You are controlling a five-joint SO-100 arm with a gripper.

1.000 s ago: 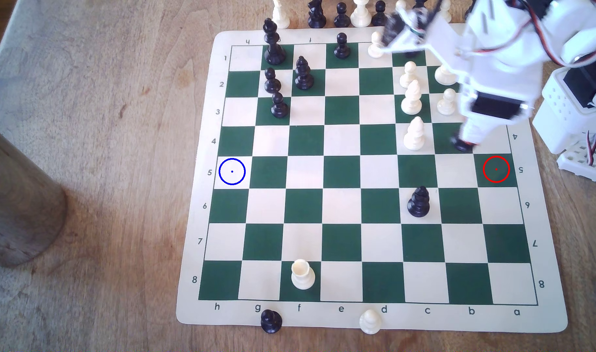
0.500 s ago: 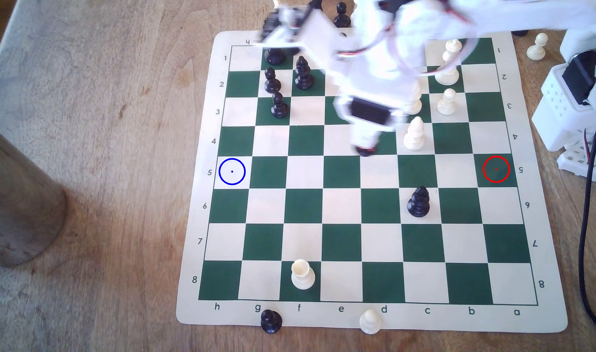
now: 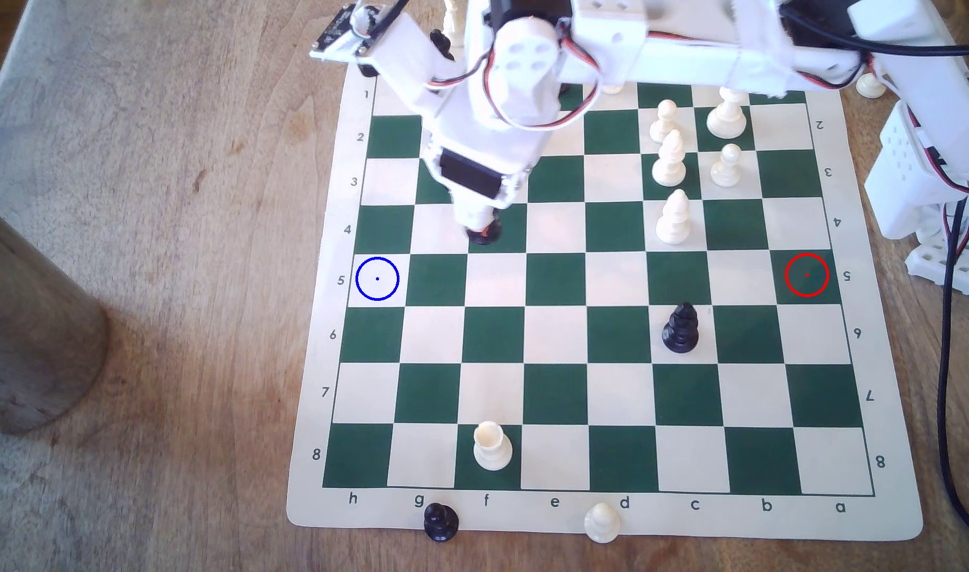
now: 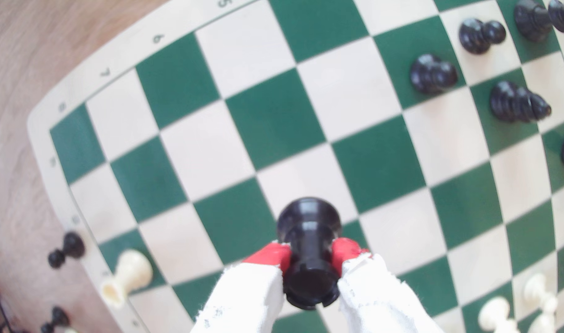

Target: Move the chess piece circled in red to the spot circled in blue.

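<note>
The short black rook (image 3: 483, 237) hangs just above the board over the dark green square in column f, row 4, with my gripper (image 3: 481, 226) shut on it. In the wrist view the red-tipped fingers (image 4: 269, 256) pinch the rook (image 4: 308, 221) near its notched top, and its flared base points down at the board. The blue-ringed cream square (image 3: 377, 279) lies two columns toward the exterior view's left and one row nearer, with nothing on it. The red-ringed dark green square (image 3: 807, 275) at the board's right edge stands bare.
A black bishop (image 3: 681, 329) stands at c6 and a white rook (image 3: 492, 446) at f8. White pieces (image 3: 672, 218) cluster at the back right. Black pawns (image 4: 432, 74) and a bishop (image 4: 516, 101) stand under the arm. A wooden cylinder (image 3: 30, 330) sits left of the board.
My arm has swung across the board from the exterior view's right to its left, carrying the black rook from near column b to column f along row 4.
</note>
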